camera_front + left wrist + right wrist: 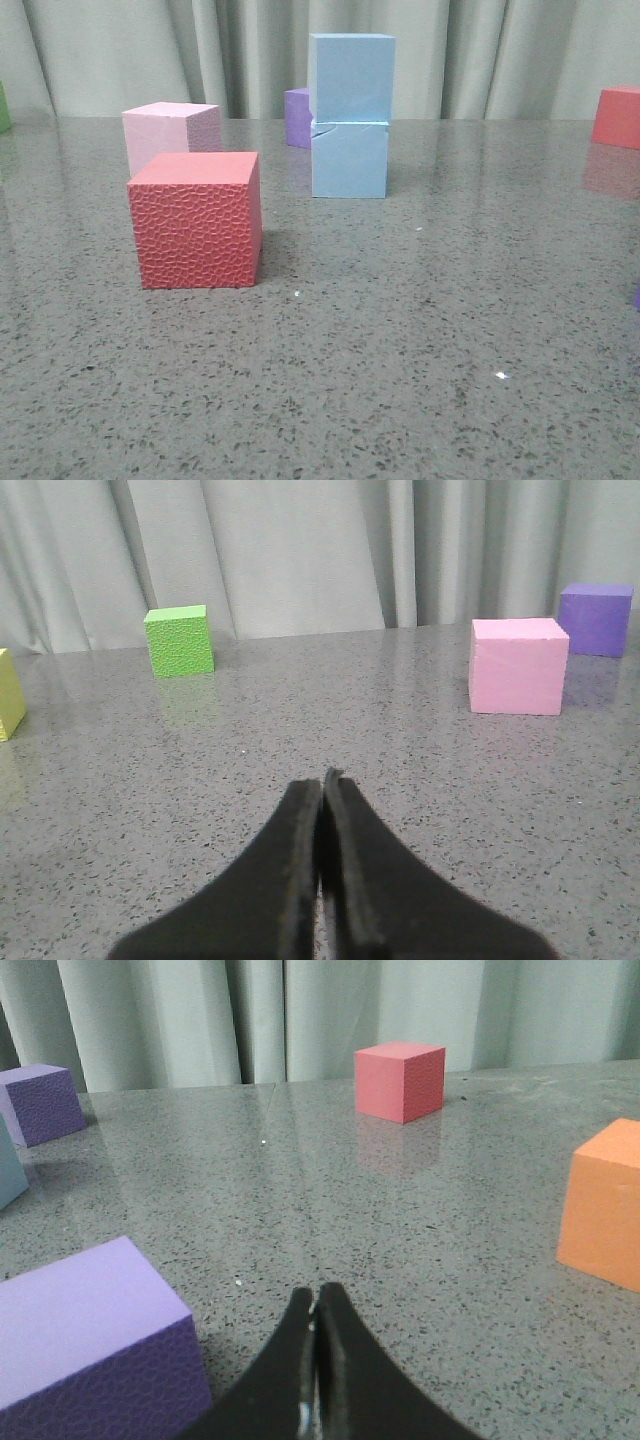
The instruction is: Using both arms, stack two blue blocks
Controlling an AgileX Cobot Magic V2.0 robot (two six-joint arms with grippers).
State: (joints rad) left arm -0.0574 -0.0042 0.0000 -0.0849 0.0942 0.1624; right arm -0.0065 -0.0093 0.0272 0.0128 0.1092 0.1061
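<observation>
Two sky-blue blocks stand stacked at the middle back of the table in the front view: the upper blue block (351,77) rests on the lower blue block (349,160). Neither arm shows in the front view. In the left wrist view my left gripper (323,780) is shut with nothing between its fingers, low over bare table. In the right wrist view my right gripper (315,1298) is likewise shut and holds nothing. A sliver of a blue block (8,1172) shows at that view's edge.
A red cube (197,218) stands front left, a pale pink cube (170,135) behind it, a purple cube (297,117) behind the stack, another red cube (617,117) far right. The wrist views show green (179,640), yellow (8,692), orange (604,1203) and near purple (90,1335) cubes.
</observation>
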